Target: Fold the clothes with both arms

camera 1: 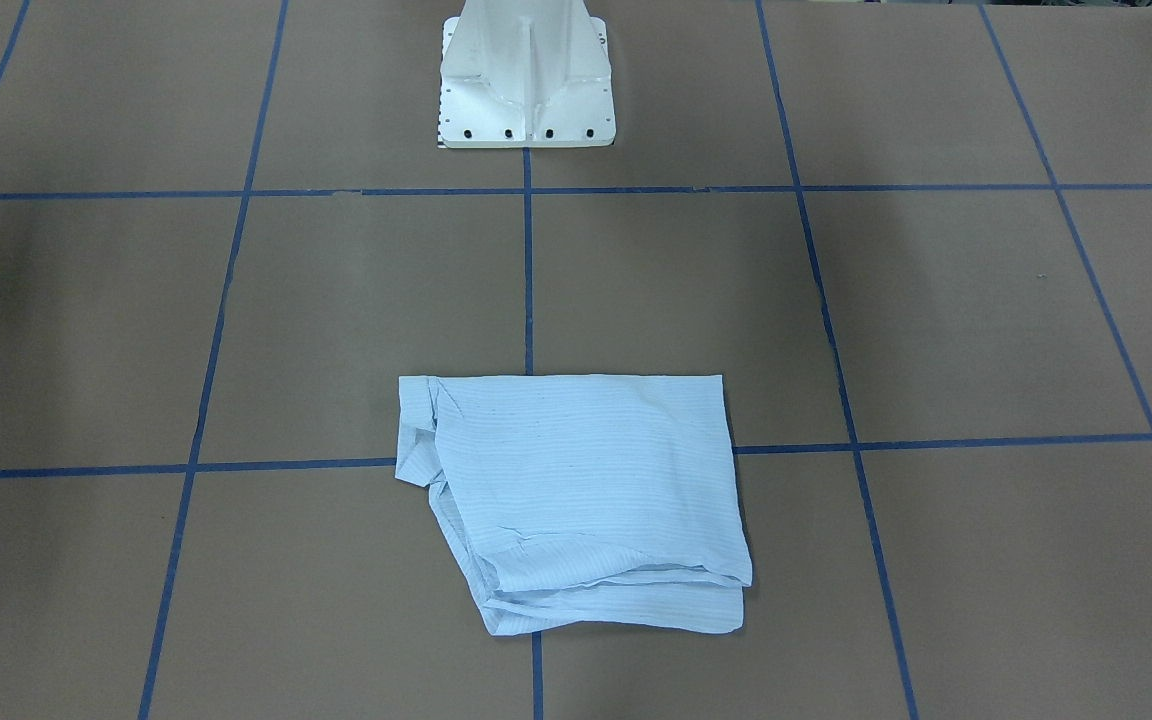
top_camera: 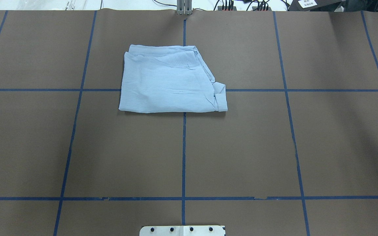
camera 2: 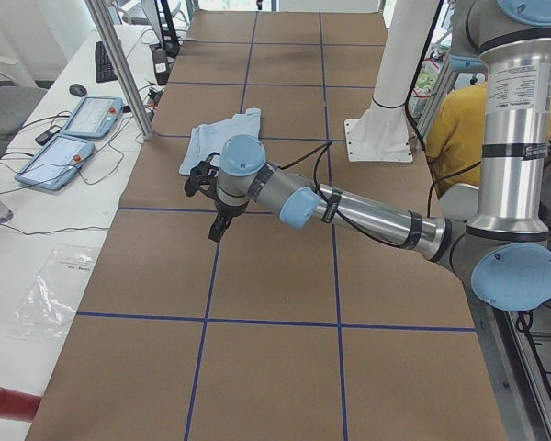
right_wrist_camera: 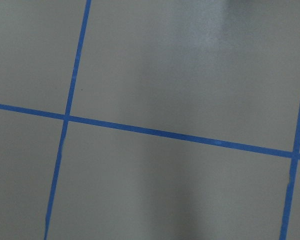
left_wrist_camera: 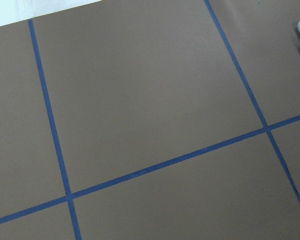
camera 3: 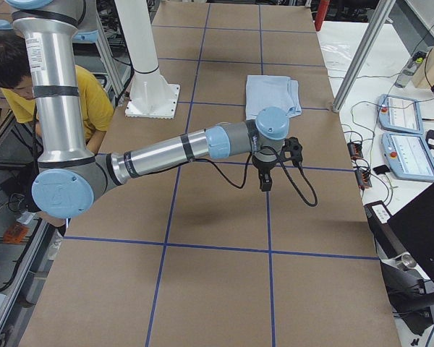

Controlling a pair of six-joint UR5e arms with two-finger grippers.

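Light is even and diffuse, coming from overhead. In the front-facing view a soft, broad shadow darkens the table [camera 1: 636, 300] at 9 o'clock; in the overhead view one lies at 4 o'clock. The shirt [top_camera: 169, 82] throws only a thin shadow along its 6 o'clock edge. The right wrist view is washed-out, greyish and soft, with a pale glare patch at 1 o'clock. The left wrist view is sharp.

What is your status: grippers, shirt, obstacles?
Left gripper and right gripper above table, away from shirt; open or shut unclear. Shirt folded, lying flat. Nothing seen on it.
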